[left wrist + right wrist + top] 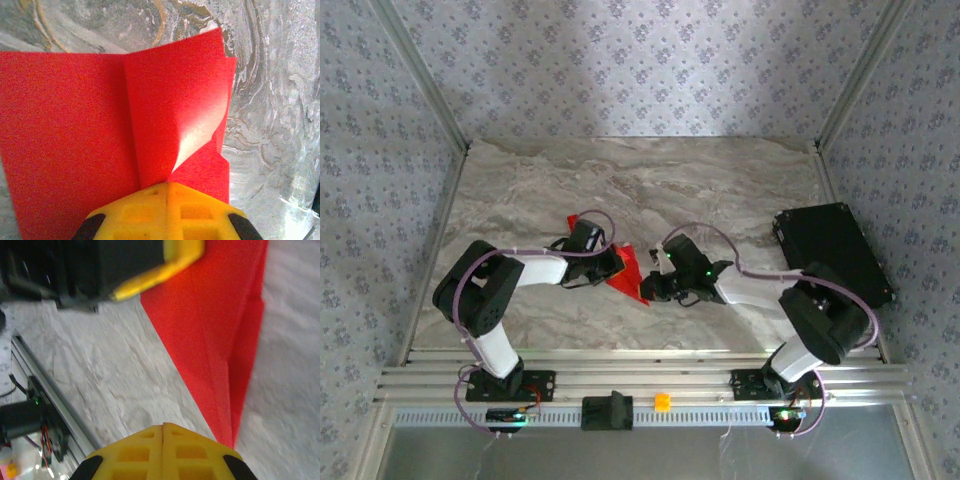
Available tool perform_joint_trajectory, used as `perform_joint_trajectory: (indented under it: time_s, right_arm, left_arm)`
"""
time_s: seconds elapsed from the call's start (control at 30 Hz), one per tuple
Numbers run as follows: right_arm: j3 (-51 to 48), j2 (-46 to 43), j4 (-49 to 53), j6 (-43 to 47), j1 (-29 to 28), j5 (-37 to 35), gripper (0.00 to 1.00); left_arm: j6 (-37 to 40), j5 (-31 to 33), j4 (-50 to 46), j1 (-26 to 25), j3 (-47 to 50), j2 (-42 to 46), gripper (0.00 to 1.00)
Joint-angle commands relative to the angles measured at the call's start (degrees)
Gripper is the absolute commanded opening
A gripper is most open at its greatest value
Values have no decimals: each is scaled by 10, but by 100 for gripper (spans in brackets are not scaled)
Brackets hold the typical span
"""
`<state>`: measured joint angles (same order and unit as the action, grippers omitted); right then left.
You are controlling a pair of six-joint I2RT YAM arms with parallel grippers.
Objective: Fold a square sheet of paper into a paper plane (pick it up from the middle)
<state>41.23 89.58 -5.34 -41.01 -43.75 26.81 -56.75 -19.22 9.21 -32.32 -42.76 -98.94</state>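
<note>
The square sheet of paper [628, 270] is bright red and folded into a pointed wedge, and it lies on the marble table [640, 180], under my left gripper and beside my right one. My left gripper [612, 265] is shut on it. In the left wrist view the folded layers of the paper [75, 125] fan out from the closed yellow jaw tips of the left gripper [167, 186], with one flap curling open. My right gripper [163, 426] is shut with its jaws pressed together. The wedge of the paper [215, 330] narrows to a tip that ends at the outer edge of the right finger, not in the seam.
A black box [835, 250] lies at the table's right side. A corner of the red paper [570, 220] sits behind the left wrist. On the front rail [640, 385] are a small orange cube [662, 401] and a black mount [607, 410]. Patterned walls enclose the table.
</note>
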Motion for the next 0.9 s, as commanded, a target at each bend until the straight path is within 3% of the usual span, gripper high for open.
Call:
perform_joint_trajectory:
  time_s: [0.0,0.4,0.87]
  right_arm:
    - [42,45,7,-22,6,-2,0]
    - [125,145,58,-12,19,8,0]
    - [22,154,6,-36,25,4,0]
  left_arm:
    - [14,56,-82,-1,17,-35,2]
    - [17,56,-87,-2,13,-34,2]
    - [47,61,-112,1,-20,-27,3]
